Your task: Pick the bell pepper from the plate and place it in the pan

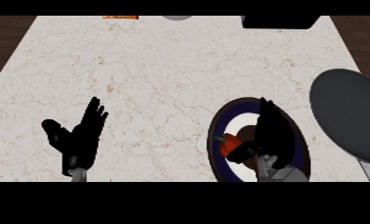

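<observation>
The pepper (230, 142) lies on the plate (217, 129), low on the bench (173, 71). The right hand (272, 132) is over the plate, just beside the pepper, thumb seemingly touching it; its fingers look straight. The pan (343, 110) sits right of the plate. The left hand (78, 137) rests open, lower left.

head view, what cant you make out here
- Bell pepper: its green stem and most of its red body show in the head view; the right hand covers the rest.
- Plate: its middle is hidden by that hand.
- Pan: cut off by the right edge.
- Orange thing, grey round thing, dark thing: cut by the top band.
- Left hand: resting open, lower left.
</observation>
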